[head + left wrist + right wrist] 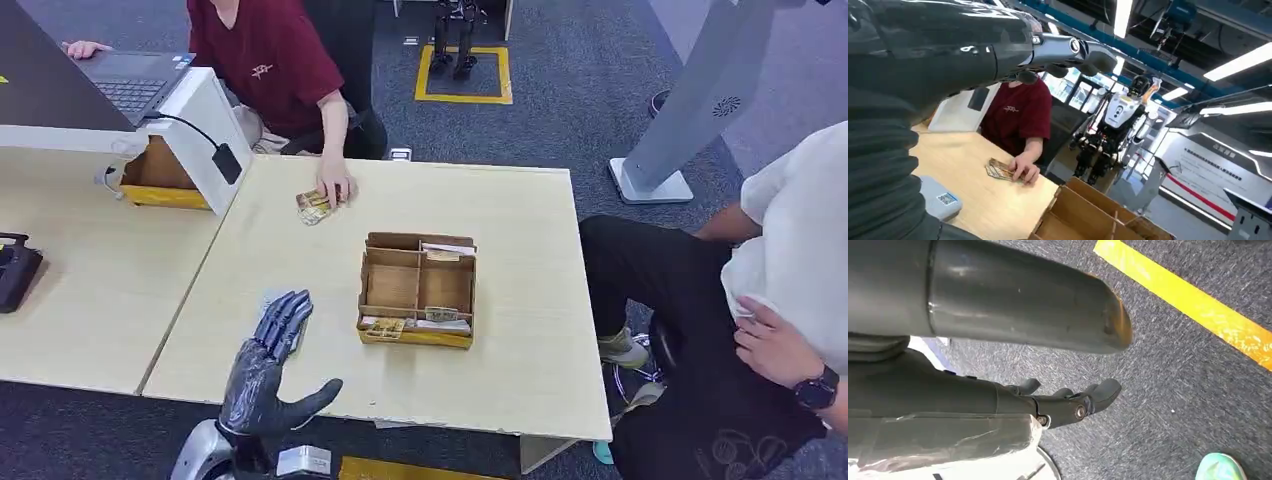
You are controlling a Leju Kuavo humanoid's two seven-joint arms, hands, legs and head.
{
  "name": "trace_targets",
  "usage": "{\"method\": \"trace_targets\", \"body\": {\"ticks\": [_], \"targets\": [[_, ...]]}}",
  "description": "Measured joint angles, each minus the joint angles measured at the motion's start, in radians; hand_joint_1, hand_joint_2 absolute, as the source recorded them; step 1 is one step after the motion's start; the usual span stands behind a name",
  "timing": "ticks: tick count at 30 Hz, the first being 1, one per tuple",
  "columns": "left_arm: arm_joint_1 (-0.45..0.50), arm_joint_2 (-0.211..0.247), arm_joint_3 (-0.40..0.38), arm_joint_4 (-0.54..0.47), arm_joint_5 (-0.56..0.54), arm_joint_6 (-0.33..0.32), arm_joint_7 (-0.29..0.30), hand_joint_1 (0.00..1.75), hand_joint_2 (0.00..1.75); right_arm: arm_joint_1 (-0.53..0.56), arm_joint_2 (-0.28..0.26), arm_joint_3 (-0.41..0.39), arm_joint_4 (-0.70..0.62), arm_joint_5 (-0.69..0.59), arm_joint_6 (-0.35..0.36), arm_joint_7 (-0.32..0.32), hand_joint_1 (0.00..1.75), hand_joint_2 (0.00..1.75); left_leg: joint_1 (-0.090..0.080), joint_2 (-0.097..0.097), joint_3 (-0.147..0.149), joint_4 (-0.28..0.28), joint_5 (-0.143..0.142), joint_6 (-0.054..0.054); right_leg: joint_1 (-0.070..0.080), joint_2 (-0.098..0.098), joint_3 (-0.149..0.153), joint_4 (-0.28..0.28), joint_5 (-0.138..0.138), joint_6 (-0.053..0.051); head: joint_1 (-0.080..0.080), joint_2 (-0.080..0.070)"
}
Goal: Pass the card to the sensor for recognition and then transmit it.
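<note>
Lying near the far edge of the pale wooden table (520,300), the cards (313,207) are showing as a small fanned stack of tan and gold, its print too small to make out; a person's hand (335,188) is resting on the stack and hiding part of it; the left hand (268,365) is hovering over the table's near edge, dark glossy fingers spread and holding nothing; the right hand (1068,400) is hanging over grey carpet, fingers loosely apart and holding nothing; a brown cardboard divided box (417,290) is sitting mid-table, slim cards slotted in its compartments, and is partly cut off in the left wrist view.
</note>
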Motion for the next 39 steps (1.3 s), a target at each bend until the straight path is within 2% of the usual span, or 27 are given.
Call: {"method": "trace_targets", "body": {"ticks": [2, 4, 8, 10, 14, 18, 25, 29, 32, 39], "targets": [[0.0, -0.004, -0.021, 0.016, -0.089, 0.035, 0.015, 0.0, 1.75, -0.001, 0.0, 0.0, 0.0, 0.006, 0.001, 0.0, 0.0, 0.0, 0.0, 0.0, 0.0, 0.0, 0.0, 0.0, 0.0, 0.0, 0.0, 0.0, 0.0, 0.0, 0.0, 0.0], [0.003, -0.032, -0.022, 0.039, -0.216, 0.044, 0.005, 0.0, 1.75, -0.003, 0.0, 0.0, 0.0, 0.016, 0.003, 0.0, 0.0, 0.0, 0.0, 0.0, 0.0, 0.0, 0.0, 0.0, 0.0, 0.0, 0.0, 0.0, 0.0, 0.0, 0.0, 0.0], [0.006, -0.122, 0.006, 0.123, -0.325, 0.046, -0.099, 0.0, 1.75, -0.007, 0.0, 0.0, 0.0, 0.033, 0.009, 0.008, 0.0, 0.0, -0.001, 0.0, 0.0, 0.0, 0.0, 0.0, -0.001, 0.0, 0.0, 0.0, 0.0, 0.0, 0.0, 0.0], [0.003, -0.171, 0.028, 0.152, -0.361, 0.046, -0.112, 0.0, 1.75, -0.009, 0.001, 0.001, 0.0, 0.037, 0.011, 0.01, 0.0, 0.0, -0.001, 0.0, -0.001, 0.0, 0.0, 0.001, -0.001, 0.0, 0.0, 0.0, 0.0, 0.0, 0.0, 0.0], [-0.013, -0.236, 0.04, 0.184, -0.437, 0.046, -0.084, 0.0, 1.75, -0.014, 0.001, 0.003, 0.0, 0.05, 0.018, 0.012, 0.0, 0.0, -0.001, 0.0, 0.0, 0.001, 0.0, 0.001, -0.001, 0.0, 0.0, 0.0, 0.001, 0.001, 0.0, 0.0], [-0.034, -0.274, 0.04, 0.219, -0.44, 0.046, -0.065, 0.0, 1.75, -0.017, 0.002, 0.005, 0.0, 0.053, 0.019, 0.014, 0.0, 0.0, -0.001, 0.0, 0.0, 0.001, 0.0, 0.001, -0.001, 0.0, 0.0, 0.0, 0.001, 0.001, 0.0, 0.0], [-0.092, -0.295, 0.04, 0.29, -0.513, 0.047, 0.093, 0.0, 1.75, -0.022, 0.002, 0.014, 0.0, 0.066, 0.026, 0.021, 0.0, 0.0, 0.0, 0.0, 0.0, 0.001, 0.001, 0.0, -0.001, 0.0, 0.0, 0.0, 0.001, 0.001, 0.0, 0.0], [-0.127, -0.301, 0.04, 0.337, -0.506, 0.047, 0.12, 0.0, 1.75, -0.024, 0.002, 0.018, 0.0, 0.071, 0.032, 0.019, 0.0, 0.0, -0.001, -0.001, 0.0, 0.001, 0.001, 0.0, -0.001, 0.0, 0.0, 0.0, 0.001, 0.001, 0.0, 0.0], [-0.152, -0.301, 0.04, 0.376, -0.534, 0.047, 0.172, 0.0, 1.75, -0.026, 0.002, 0.02, 0.0, 0.073, 0.034, 0.019, 0.0, 0.0, -0.001, -0.001, 0.0, 0.001, 0.001, 0.0, -0.001, 0.0, 0.0, 0.0, 0.001, 0.001, 0.0, 0.0], [-0.18, -0.291, 0.04, 0.438, -0.551, 0.047, 0.23, 0.0, 1.75, -0.032, 0.002, 0.023, 0.0, 0.084, 0.037, 0.015, 0.0, 0.0, -0.001, 0.0, 0.0, 0.001, 0.001, 0.0, -0.001, 0.0, 0.0, 0.0, 0.001, 0.001, 0.0, 0.0]]}}
